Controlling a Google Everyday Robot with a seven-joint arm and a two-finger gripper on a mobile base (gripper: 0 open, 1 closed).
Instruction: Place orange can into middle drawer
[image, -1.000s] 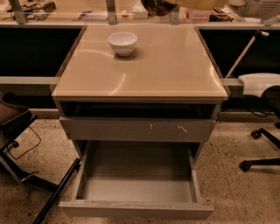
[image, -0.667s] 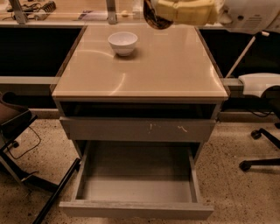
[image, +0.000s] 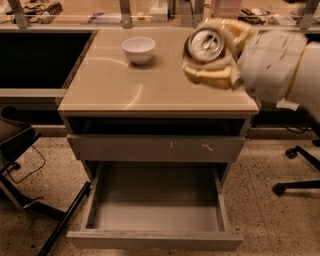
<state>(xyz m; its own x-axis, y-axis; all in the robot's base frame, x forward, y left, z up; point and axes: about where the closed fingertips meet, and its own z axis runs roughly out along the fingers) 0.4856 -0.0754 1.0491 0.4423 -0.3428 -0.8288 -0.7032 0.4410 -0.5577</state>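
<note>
far left of the jaws and lower, a dark chair (image: 15, 137) stands on the floor. on the worktop (image: 115, 90), left of the jaws and well apart from them, sits a white bowl (image: 138, 49). the gripper (image: 194, 49) hangs over the right back part of the worktop, and its jaws are closed on the can (image: 206, 44), one above it and one below. the silver top faces the camera, so the can is tipped over, not upright.

i judge the can to be light, with a thin wall that dents easily, and smooth, so it may slip in a loose grip. the hold across the body seems the right place; a moderate squeeze should be enough.

below the jaws and nearer to the camera comes first a closed drawer front (image: 155, 148) with pale scratches, and under it the drawer (image: 155, 241) is pulled out, its grey inside bare. the way down must, i think, go outward over the front edge of the worktop, past the scratched front, then drop between the two side walls. the opening is wide but shallow, so the can should be released low. right of the jaws is the white arm (image: 272, 65), and lower right a chair base (image: 295, 185), which leaves less room on that side.
</note>
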